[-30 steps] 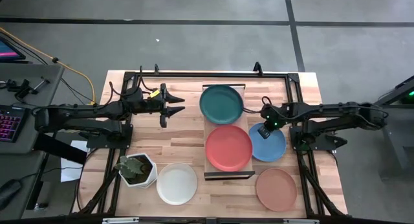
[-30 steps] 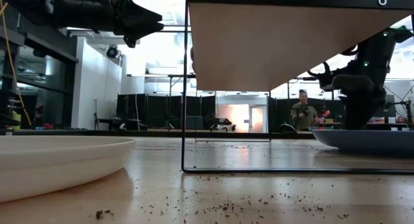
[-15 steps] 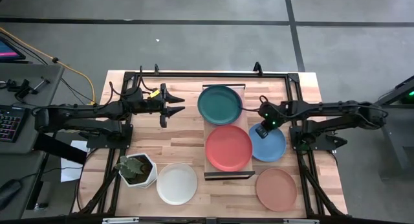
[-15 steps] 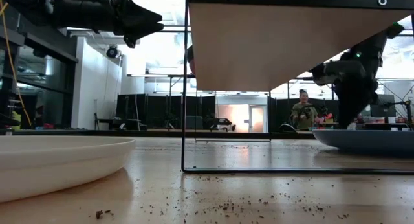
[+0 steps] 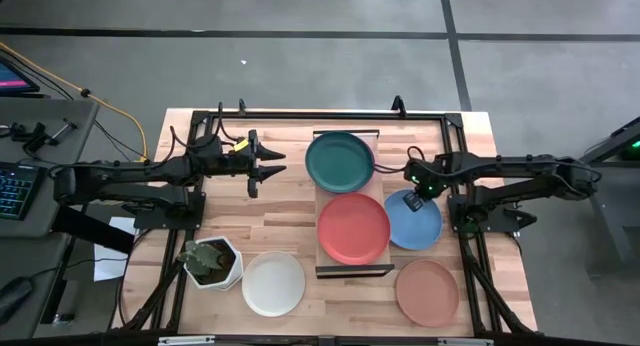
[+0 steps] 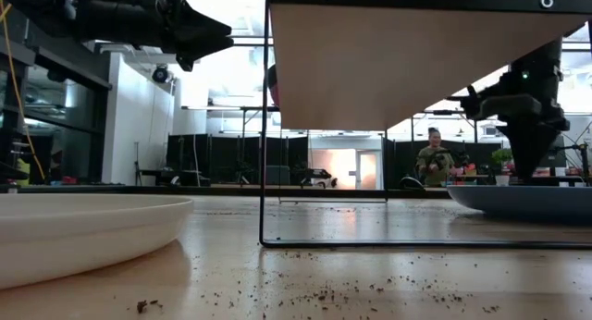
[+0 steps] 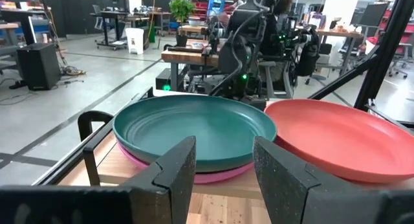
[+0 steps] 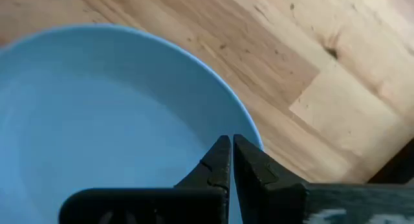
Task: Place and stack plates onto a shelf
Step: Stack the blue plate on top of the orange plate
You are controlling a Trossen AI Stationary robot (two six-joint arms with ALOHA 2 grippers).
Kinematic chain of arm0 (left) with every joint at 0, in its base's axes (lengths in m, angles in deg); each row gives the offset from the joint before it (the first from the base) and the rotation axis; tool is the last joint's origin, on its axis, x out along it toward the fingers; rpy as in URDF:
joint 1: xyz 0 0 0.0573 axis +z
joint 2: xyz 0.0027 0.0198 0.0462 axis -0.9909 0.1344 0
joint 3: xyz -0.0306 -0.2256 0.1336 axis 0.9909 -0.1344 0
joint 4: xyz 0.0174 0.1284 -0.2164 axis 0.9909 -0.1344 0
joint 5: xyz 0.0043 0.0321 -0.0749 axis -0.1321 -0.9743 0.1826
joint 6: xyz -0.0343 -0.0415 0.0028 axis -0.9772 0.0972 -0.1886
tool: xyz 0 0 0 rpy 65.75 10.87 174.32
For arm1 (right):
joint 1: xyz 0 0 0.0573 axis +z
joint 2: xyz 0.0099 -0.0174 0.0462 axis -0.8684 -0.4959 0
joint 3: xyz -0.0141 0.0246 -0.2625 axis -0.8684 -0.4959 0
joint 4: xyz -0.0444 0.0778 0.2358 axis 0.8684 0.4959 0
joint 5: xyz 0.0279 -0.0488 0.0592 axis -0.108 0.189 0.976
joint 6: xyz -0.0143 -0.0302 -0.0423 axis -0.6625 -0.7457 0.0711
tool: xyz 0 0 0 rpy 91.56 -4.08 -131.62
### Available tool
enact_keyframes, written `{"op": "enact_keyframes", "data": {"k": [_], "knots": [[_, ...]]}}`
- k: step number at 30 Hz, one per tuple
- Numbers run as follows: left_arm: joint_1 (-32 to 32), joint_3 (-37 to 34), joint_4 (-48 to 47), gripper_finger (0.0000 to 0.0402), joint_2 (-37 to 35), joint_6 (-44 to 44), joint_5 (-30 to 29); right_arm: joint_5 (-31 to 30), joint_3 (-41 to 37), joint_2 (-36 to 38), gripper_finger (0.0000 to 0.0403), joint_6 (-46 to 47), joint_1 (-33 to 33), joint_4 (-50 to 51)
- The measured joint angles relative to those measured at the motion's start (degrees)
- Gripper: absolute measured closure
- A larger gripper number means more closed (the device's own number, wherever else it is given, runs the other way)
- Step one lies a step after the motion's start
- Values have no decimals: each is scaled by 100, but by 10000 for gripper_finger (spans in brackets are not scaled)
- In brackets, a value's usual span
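Note:
The shelf (image 5: 322,193) stands at mid-table. On its far end the dark teal plate (image 5: 341,158) lies on the magenta pink plate (image 7: 213,177), and the coral red plate (image 5: 353,228) lies on its near end. The light blue plate (image 5: 418,224) rests on the table just right of the shelf. White plate (image 5: 273,283) and salmon tan plate (image 5: 426,292) lie near the near edge. My right gripper (image 5: 408,198) points down, shut, over the blue plate's far-left rim (image 8: 249,130). My left gripper (image 5: 278,164) waits open, left of the teal plate. My right gripper (image 8: 230,141) points down with shut fingers just inside the far-left rim of the light blue plate (image 6: 527,202), which lies flat on the table. I cannot tell whether the fingertips touch the plate.
A white hexagonal plant pot (image 5: 212,263) stands near the left near corner, beside the white plate (image 6: 74,227). A dark frame runs around the tabletop (image 5: 290,211). A person stands in the room far behind the table.
My right gripper has stayed over the blue plate's far-left rim. It tipped and swung slightly toward the shelf, then came back upright, pointing straight down. The teal plate has shifted slightly left; the plates on the table have not moved.

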Motion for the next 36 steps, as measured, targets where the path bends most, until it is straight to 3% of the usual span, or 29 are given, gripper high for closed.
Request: {"op": "enact_keyframes", "data": {"k": [15,27,36], "knots": [[-1,0,44,257,0,2,0,-40,-64,0,397,-24,-2,-144],[0,0,41,257,0,-40,0,-308,-64,0,284,282,-2,229],[0,0,-20,257,0,-42,0,-5,-500,0,273,463,0,-92]]}}
